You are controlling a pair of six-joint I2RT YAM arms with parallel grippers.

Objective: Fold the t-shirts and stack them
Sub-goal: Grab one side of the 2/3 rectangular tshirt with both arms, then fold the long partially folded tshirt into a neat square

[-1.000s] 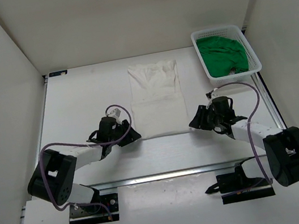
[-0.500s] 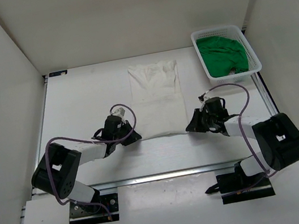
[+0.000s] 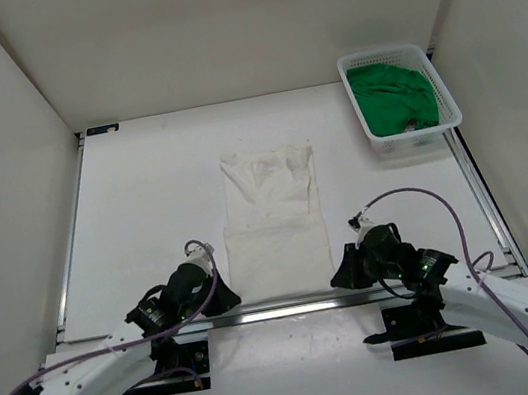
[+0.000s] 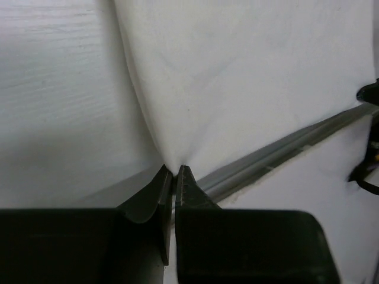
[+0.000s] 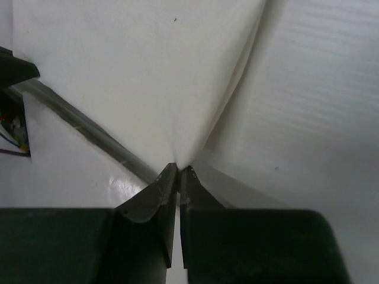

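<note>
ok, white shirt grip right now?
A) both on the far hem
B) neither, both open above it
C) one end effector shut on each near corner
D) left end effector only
C: the left end effector and the right end effector are each shut on a pinch of the white shirt, and the top view puts them at its two near corners.

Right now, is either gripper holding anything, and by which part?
Both hold the white t-shirt. The left gripper pinches its near left corner, and the right gripper pinches its near right corner.
</note>
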